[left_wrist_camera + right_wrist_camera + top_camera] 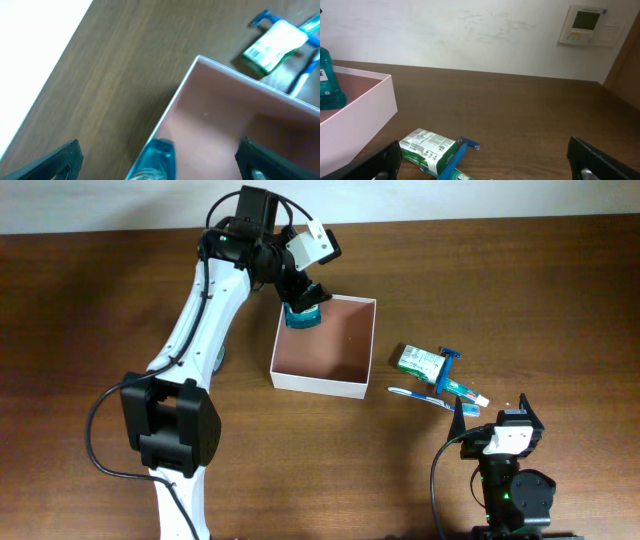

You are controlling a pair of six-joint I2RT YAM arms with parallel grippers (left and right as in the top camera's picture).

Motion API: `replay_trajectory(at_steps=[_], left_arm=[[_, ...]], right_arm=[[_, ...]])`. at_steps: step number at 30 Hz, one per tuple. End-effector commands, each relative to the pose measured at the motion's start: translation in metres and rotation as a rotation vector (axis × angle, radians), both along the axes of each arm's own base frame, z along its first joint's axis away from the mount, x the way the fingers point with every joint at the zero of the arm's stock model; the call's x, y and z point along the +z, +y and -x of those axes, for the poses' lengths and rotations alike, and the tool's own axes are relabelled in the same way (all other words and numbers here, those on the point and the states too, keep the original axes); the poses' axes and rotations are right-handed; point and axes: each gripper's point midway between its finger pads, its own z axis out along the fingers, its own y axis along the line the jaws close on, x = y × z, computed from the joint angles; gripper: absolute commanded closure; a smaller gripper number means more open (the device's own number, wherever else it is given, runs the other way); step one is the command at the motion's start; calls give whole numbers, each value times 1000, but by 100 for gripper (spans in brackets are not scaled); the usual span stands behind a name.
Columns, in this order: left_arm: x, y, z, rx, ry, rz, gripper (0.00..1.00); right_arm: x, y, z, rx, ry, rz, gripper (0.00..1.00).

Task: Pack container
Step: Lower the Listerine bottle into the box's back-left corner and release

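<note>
The container (318,383) is a square shallow box with white walls and a reddish-brown inside, at the table's middle. A teal mouthwash bottle (303,317) stands in its far left corner. My left gripper (303,300) hangs over that corner. In the left wrist view its jaws (160,162) are wide open, with the bottle (157,157) between them untouched, beside the container's rim (250,82). My right gripper (492,412) is open and empty near the front right. The right wrist view shows the container's wall (360,117) and the bottle (327,80).
Right of the container lie a green box (418,361), a blue razor (447,368), a toothpaste tube (465,391) and a blue toothbrush (420,395). The box (427,146) and razor (462,147) lie just ahead of my right gripper (485,165).
</note>
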Motion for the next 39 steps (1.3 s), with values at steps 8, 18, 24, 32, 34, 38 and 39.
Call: replay_trajectory(at_steps=[8,18,24,32,34,38,39], left_arm=[[72,-17,69,-124,138,213,4],[81,2,130,-57,385,164,20],[55,31,123,239,509,9,60],[32,78,114,593,544,-191,99],[28,90,107,689,520,-232,99],[20,107,94,858,490,-261,99],[16,112,91,906,481,-268,99]], right_arm=[[-3,-1,0,-5,6,-1,1],[-3,-1,0,-5,6,-1,2],[-3,-1,0,-5,6,-1,2],[-3,-1,0,-5,6,-1,2],[-3,-1,0,-5,6,-1,2],[-3,-1,0,-5,6,-1,2],[-3,-1,0,-5,6,-1,1]])
